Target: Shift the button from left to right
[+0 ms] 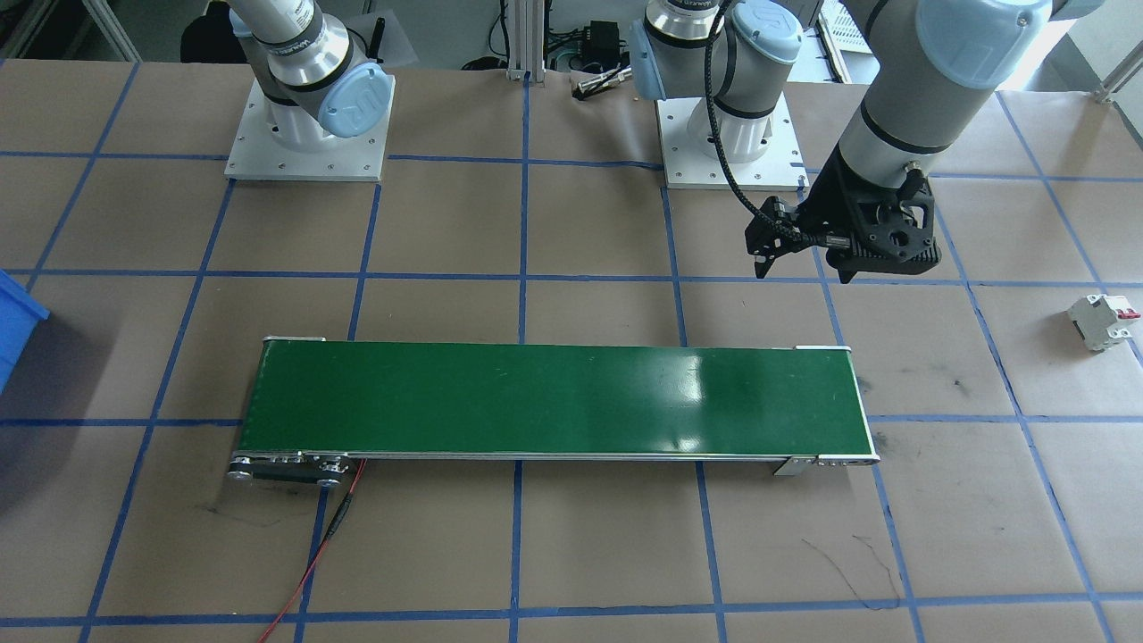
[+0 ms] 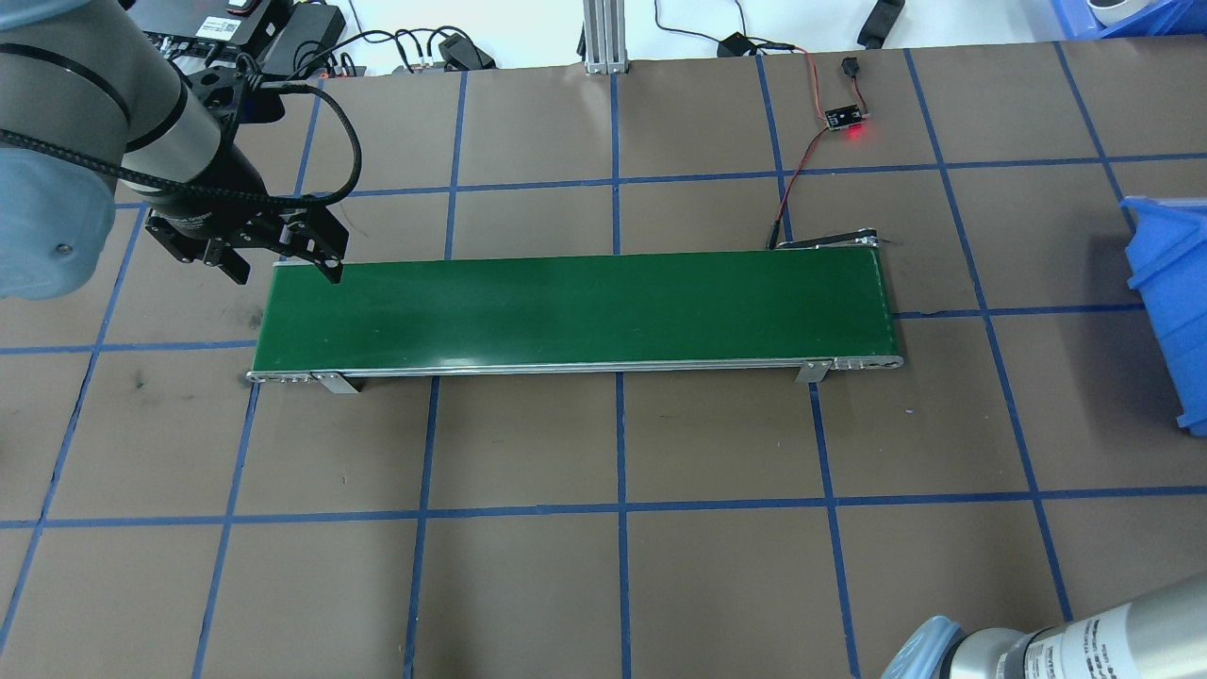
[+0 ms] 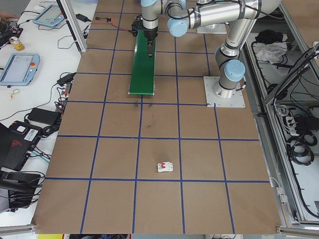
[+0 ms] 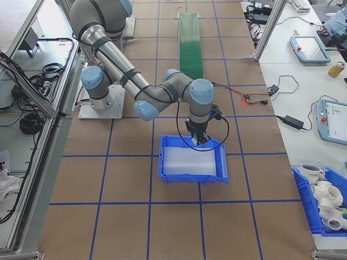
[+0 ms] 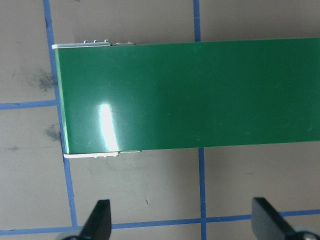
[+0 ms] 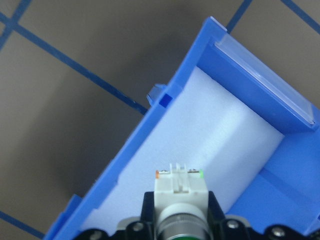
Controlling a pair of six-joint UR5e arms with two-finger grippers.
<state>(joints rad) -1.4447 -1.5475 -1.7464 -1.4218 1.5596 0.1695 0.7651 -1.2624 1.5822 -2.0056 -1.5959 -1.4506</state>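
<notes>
Glossy green conveyor belt (image 1: 554, 399) on matt brown paper-covered table (image 1: 607, 536); smooth blue plastic bin (image 6: 240, 115).

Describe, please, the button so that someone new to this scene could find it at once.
Look for the blue bin with white foam at the table's end on the robot's right. The right pincer hangs over its rim, shut on the button. It is a small white block with a round metal-ringed cap, unlike the boxy white breaker with its red tab lying at the opposite end.
</notes>
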